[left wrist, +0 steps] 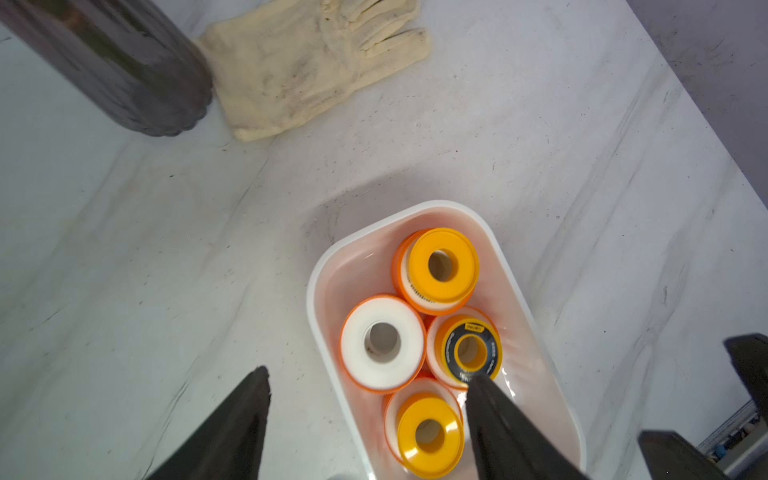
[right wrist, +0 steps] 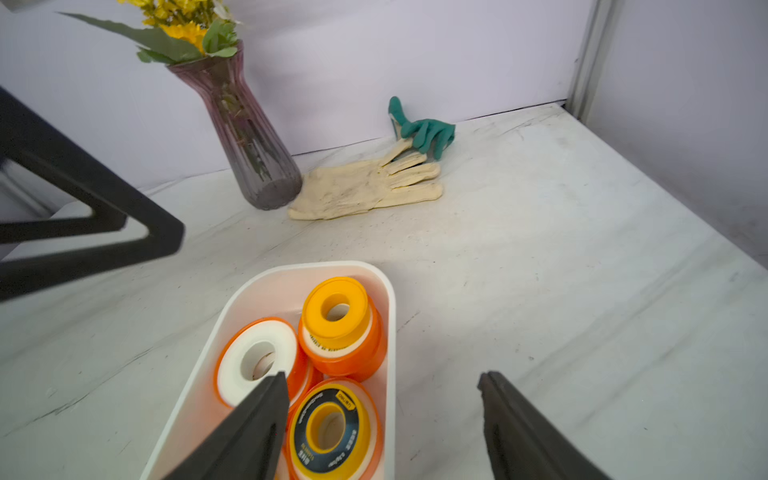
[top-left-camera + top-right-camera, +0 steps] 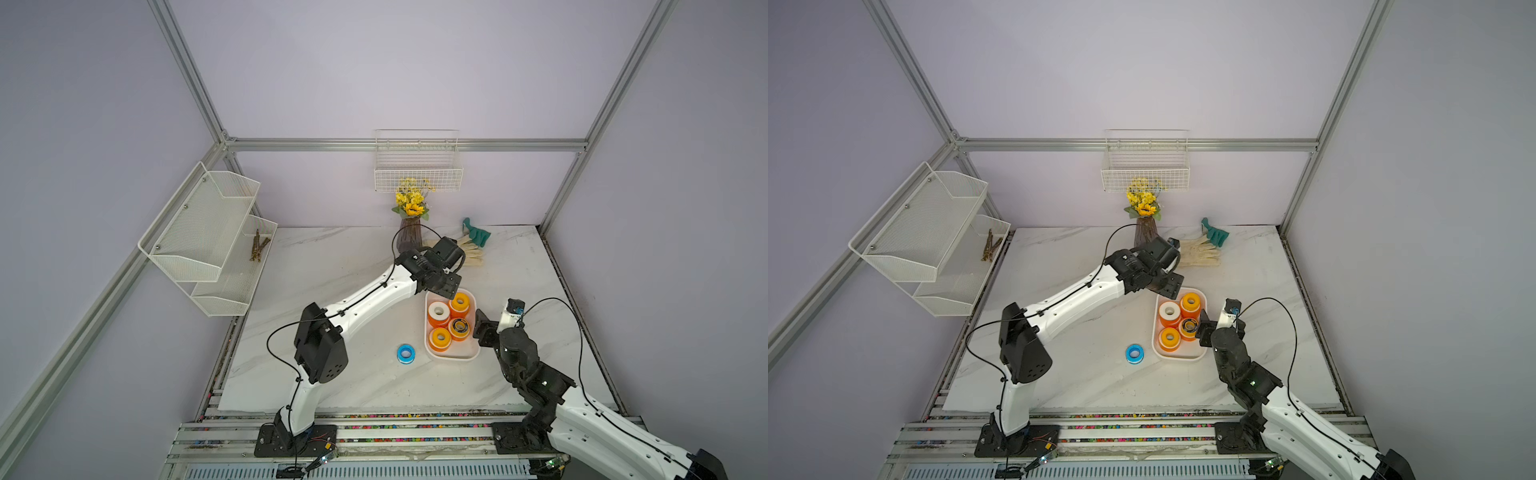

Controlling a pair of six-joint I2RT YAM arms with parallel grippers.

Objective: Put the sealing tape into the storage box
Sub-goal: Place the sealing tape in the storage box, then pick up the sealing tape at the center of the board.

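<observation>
**Sealing tape, count.** Five spool tops are visible.
- Four stand in the storage box (image 3: pixel 457 354), centre holes up: one white-faced orange spool (image 1: pixel 382 343), two yellow spools (image 1: pixel 442 266) (image 1: pixel 430 434) and one black-yellow spool (image 1: pixel 471 351).
- The yellow and black-yellow spools each sit on top of an orange spool, so the box holds more than four. The exact total cannot be told.
- One blue-white spool (image 3: pixel 406 353) lies flat on the table (image 3: pixel 332 374), just beside the near left corner of the box and not touching it.

**Left gripper** (image 3: pixel 449 293). It hangs above the far end of the box. The jaws are spread wide and hold nothing. In the left wrist view the white-faced spool shows between the two fingers (image 1: pixel 241 415), below them, and one fingertip overlaps the black-yellow spool.

**Right gripper** (image 2: pixel 381 376). It is at the right side of the box. The jaws are spread wide and empty. One finger is above the spools in the box and the other is above bare table outside the rim.

The blue-white spool is well apart from both grippers.

**Surroundings.**
- One vase (image 2: pixel 249 137) of yellow flowers stands at the back of the table.
- One cream glove (image 2: pixel 361 187) lies against the base of the vase.
- One green glove (image 2: pixel 424 129) lies beyond the cream glove, by the back wall.
</observation>
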